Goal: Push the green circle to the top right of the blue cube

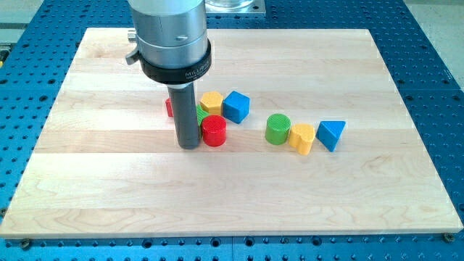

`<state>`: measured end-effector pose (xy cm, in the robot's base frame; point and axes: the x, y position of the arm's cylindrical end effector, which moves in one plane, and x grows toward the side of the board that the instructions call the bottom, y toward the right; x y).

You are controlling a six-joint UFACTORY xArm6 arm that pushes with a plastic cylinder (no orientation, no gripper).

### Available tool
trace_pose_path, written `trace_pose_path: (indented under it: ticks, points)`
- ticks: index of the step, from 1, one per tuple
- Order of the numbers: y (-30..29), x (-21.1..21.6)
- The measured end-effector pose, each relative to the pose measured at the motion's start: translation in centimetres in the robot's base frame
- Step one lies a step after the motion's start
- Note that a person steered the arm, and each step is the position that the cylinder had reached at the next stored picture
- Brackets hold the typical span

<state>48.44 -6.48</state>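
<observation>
The green circle (277,128) stands right of the board's middle, touching a yellow block (302,138). The blue cube (235,106) lies to its upper left, next to a yellow hexagon-like block (212,102). My tip (189,146) rests on the board just left of a red circle (214,131), below and left of the blue cube. A second green block (202,114) and a red block (169,107) are mostly hidden behind the rod.
A blue triangle (331,134) lies right of the yellow block beside the green circle. The wooden board (109,181) sits on a blue perforated table (438,87). The arm's grey body (170,32) rises at the view's top.
</observation>
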Motion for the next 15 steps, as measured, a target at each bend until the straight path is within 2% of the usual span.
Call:
trace_pose_path:
  ticks: [1,4,5,6,7,8,10,13,14,15]
  points:
    - [2.4,0.0]
    - [2.4,0.8]
    - [2.5,4.6]
    - [5.9,6.0]
    - [11.9,4.8]
    - [13.7,2.2]
    - [13.9,1.7]
    - [13.6,-8.6]
    - [14.8,-8.8]
    - [19.0,-9.5]
